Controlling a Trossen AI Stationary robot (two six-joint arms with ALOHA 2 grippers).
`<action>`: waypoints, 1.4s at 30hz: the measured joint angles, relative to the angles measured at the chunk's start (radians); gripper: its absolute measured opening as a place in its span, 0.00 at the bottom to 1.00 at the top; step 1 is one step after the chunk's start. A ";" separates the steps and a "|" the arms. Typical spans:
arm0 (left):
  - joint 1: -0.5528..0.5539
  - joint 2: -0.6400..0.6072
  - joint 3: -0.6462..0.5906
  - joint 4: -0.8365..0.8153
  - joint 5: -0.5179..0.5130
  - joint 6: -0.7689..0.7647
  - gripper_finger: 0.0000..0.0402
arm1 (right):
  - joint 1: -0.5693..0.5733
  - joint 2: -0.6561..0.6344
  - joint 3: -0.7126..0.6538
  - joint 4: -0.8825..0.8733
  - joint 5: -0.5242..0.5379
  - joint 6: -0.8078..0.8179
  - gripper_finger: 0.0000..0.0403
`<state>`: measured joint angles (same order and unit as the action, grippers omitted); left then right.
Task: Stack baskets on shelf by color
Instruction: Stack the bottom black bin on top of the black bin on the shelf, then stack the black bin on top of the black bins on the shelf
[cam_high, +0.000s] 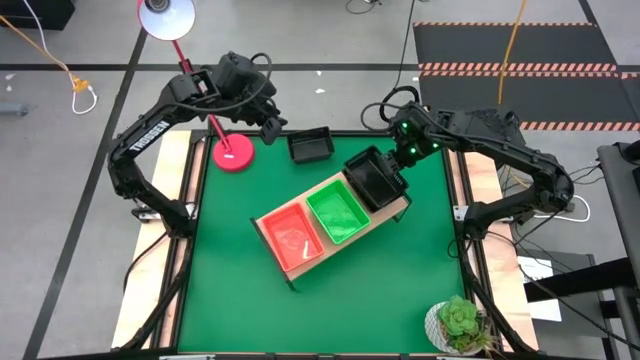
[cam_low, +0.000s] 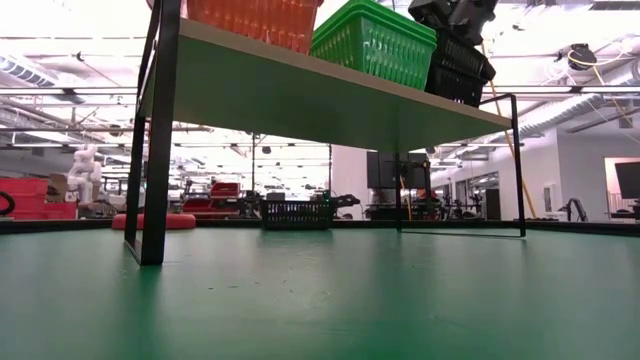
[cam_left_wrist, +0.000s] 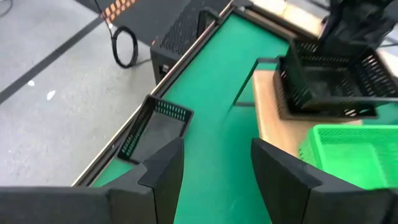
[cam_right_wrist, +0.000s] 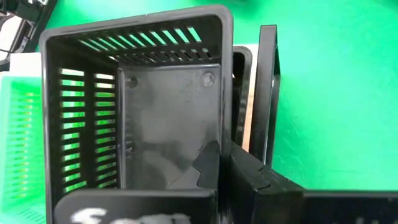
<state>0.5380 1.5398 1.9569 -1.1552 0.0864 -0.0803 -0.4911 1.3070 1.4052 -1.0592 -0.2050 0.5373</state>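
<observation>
The shelf (cam_high: 385, 213) stands slantwise mid-table and carries an orange-red basket (cam_high: 291, 238), a green basket (cam_high: 337, 214) and, at its far right end, a black basket (cam_high: 372, 178). My right gripper (cam_high: 396, 160) is shut on that black basket (cam_right_wrist: 143, 118), which sits tilted over another black basket's rim (cam_right_wrist: 241, 93). A further black basket (cam_high: 311, 146) rests on the table near the far edge. My left gripper (cam_high: 271, 128) hovers open to that basket's left, its fingers (cam_left_wrist: 168, 174) holding nothing. My right gripper pinches the black basket's side wall (cam_right_wrist: 222, 127) near a corner, one finger (cam_right_wrist: 208, 165) inside the basket and one (cam_right_wrist: 252, 177) outside. It comes slanting down from the table's far right. The basket (cam_low: 455, 62) is tilted above the shelf's end; whether it touches the basket beneath, I cannot tell.
A red lamp's base (cam_high: 233, 153) stands at the far left of the table, its shade (cam_high: 166, 17) beyond the edge. A white plant pot (cam_high: 459, 326) sits at the near right corner. Green table surface lies open on the near side of the shelf (cam_high: 330, 310).
</observation>
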 joint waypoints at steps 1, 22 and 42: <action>0.001 0.000 -0.012 0.000 0.000 0.000 0.46 | 0.000 0.000 0.000 0.000 0.000 0.000 0.02; 0.012 0.000 -0.343 0.161 0.096 0.022 0.46 | 0.000 0.000 0.000 0.000 -0.005 0.003 0.07; 0.093 0.195 -0.344 0.209 0.097 0.216 0.46 | 0.000 -0.034 0.001 0.014 -0.008 0.081 0.25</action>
<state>0.6309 1.7348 1.6127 -0.9458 0.1839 0.1355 -0.4911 1.2728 1.4063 -1.0451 -0.2131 0.6180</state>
